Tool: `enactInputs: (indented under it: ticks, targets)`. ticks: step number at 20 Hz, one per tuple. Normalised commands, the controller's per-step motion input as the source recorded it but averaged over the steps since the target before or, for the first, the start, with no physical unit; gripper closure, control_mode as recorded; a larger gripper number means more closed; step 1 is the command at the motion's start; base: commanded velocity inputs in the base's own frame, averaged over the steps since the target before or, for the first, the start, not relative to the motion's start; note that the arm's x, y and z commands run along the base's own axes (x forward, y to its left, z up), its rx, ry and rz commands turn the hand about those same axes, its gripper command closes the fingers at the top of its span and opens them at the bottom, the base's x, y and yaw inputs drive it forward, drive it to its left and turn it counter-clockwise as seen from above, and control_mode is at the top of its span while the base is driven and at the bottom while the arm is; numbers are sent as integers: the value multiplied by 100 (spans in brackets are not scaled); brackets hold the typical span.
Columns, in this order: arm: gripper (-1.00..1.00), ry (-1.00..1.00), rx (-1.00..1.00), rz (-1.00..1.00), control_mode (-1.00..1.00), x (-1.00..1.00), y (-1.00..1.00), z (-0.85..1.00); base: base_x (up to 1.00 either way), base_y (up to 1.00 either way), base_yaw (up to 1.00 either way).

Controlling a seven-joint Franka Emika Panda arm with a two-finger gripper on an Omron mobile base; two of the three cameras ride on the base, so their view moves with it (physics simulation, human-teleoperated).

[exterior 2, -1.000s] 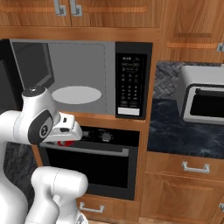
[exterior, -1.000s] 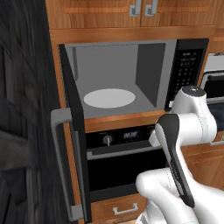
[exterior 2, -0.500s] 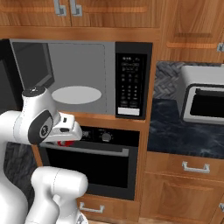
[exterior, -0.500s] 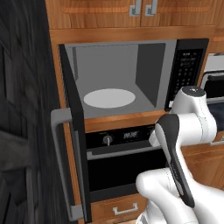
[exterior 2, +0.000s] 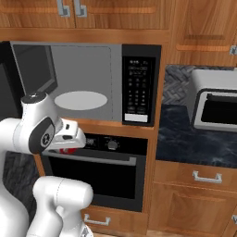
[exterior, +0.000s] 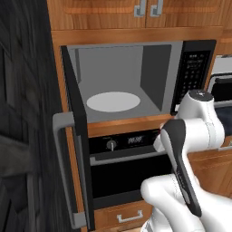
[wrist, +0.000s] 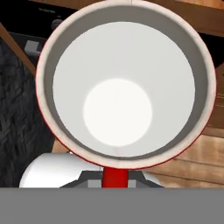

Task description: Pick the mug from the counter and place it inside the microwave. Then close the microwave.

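Hand view: the mug point(wrist: 124, 87) is held clamped in the gripper point(wrist: 115, 177) and could be knocked against the microwave point(exterior 2: 88, 83) sill if carried in low.

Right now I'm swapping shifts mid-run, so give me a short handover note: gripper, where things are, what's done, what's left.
Gripper: jaws shut on the mug; the hand view looks straight into its white inside.
Mug: off the counter, held in front of the oven, below the microwave opening.
Microwave: door wide open, turntable bare.
Done: pick.
Left: lift the mug, set it inside the microwave, release, close the door.
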Motion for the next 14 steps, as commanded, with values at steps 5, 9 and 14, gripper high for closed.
enactInputs:
  ticks: [5, 9, 14]
  targets:
    - [100, -3, 0, 9, -100, 33, 5, 10, 0, 0, 0]
    - [100, 0, -8, 4, -100, 52, 1, 6, 0, 0, 0]
    - [100, 0, -3, 0, -100, 61, 8, 1, 0, 0, 0]
